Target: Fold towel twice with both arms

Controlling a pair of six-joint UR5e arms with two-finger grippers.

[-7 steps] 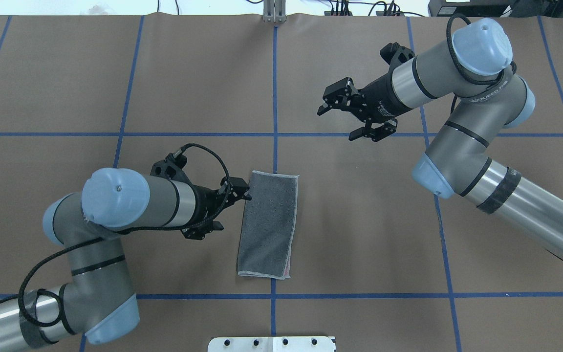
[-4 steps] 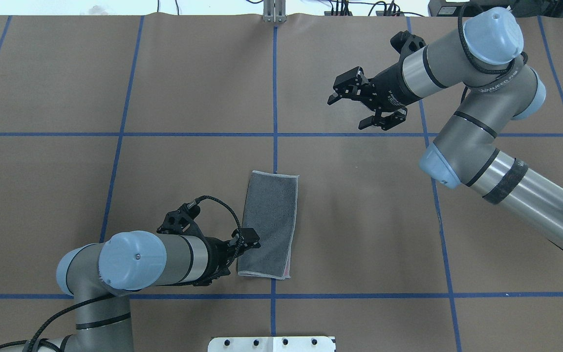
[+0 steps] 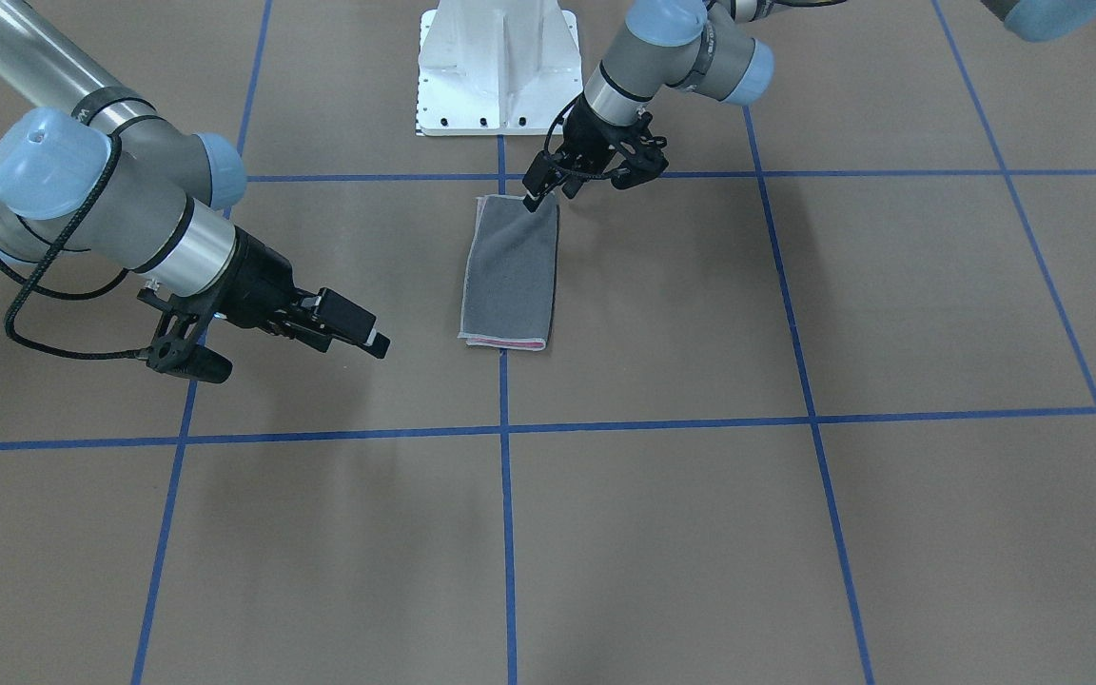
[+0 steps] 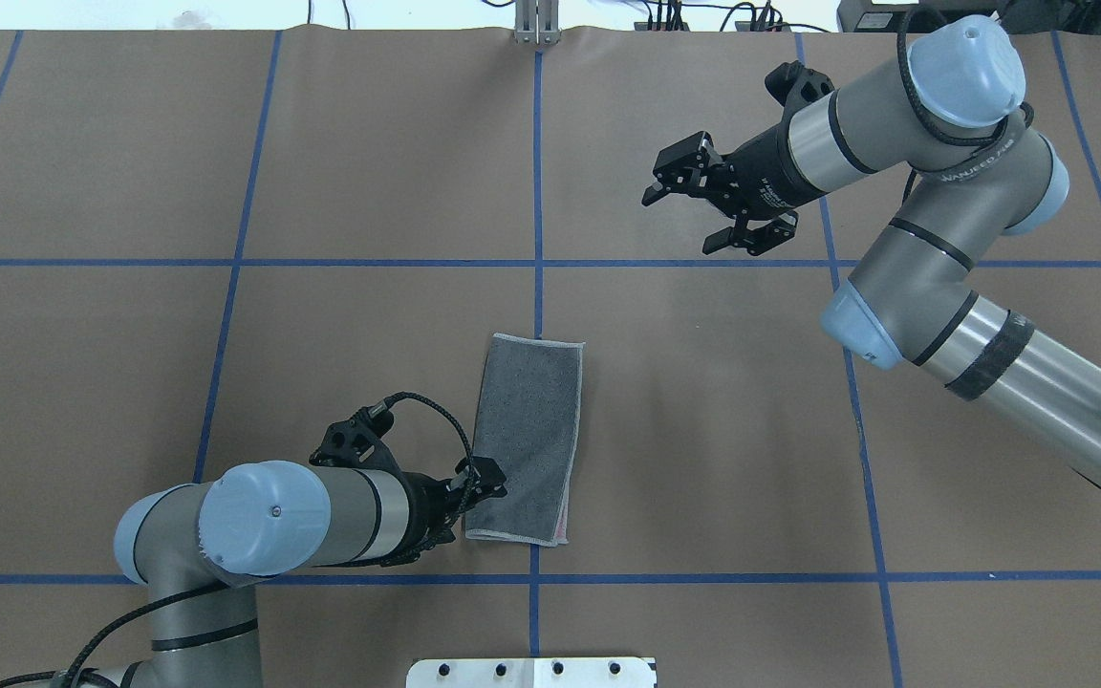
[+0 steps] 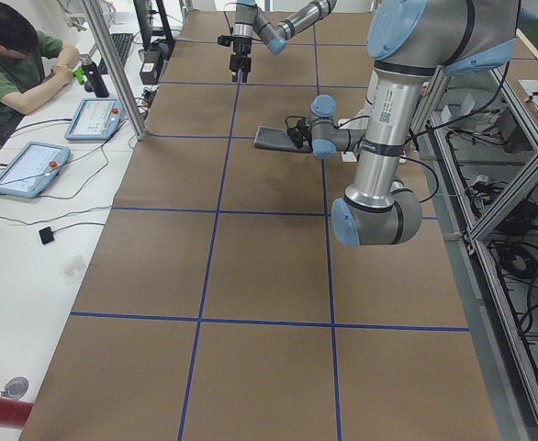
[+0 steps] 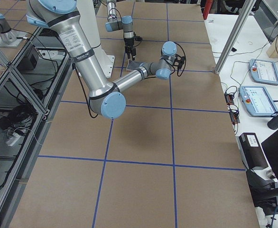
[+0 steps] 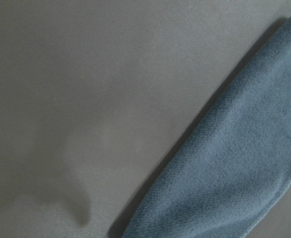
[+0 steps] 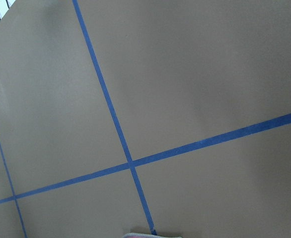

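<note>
- Grey terry face up, the towel point(image 4: 527, 440) lies flat on the table point(image 4: 369, 143), folded into a narrow strip. A thin pink edge shows along its long side on the robot's right.
- Running lengthwise under the towel is one of the blue tape lines point(image 4: 538, 191) that grid the brown table cover.
- At the towel's near corner on the robot's left sits the left end effector point(image 4: 463, 506), jaws parted and grasping nothing. One finger is over the towel's edge; whether it touches the cloth cannot be told.
- Beyond the towel's far end, toward the robot's right and well apart from it, hangs the right end effector point(image 4: 682, 222), jaws spread wide and empty.
- Near the towel's near end, on the robot's side, stands the white pedestal point(image 4: 531, 671).
- Left wrist view: the towel's rounded folded edge fills the lower right, with bare table cover beside it.
- Exterior left view: a seated person point(image 5: 16, 55) with two tablets point(image 5: 28, 167), well apart from the towel.
</note>
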